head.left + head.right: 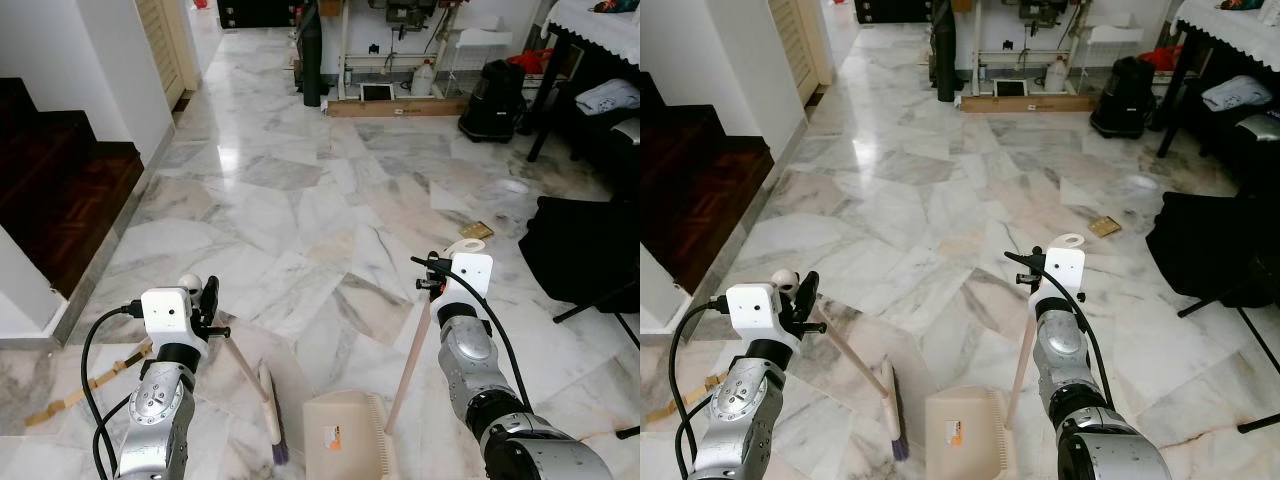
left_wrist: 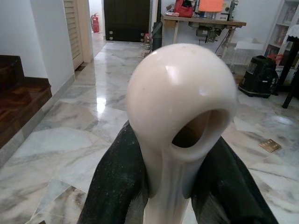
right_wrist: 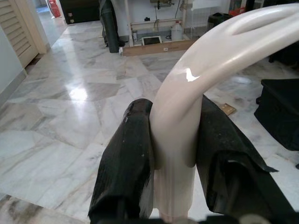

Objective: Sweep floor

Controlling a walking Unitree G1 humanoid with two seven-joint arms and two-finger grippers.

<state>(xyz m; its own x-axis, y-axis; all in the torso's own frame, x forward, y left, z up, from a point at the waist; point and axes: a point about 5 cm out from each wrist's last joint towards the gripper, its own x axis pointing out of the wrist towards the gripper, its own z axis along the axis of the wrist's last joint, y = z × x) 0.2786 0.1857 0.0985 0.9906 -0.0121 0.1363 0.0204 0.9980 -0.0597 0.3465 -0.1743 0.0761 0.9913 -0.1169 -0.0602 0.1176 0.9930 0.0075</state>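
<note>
The broom (image 1: pixel 262 400) is held near its rounded handle top by the left gripper (image 2: pixel 180 186), fingers clamped on the shaft; bristles rest on the marble floor (image 1: pixel 300 200) at 6 o'clock. The dustpan (image 1: pixel 345 435), just beside it at 5 o'clock, is gripped likewise by the right gripper (image 3: pixel 175 172). Both are judged light, rigid and smooth; a slippery hold is possible.
</note>
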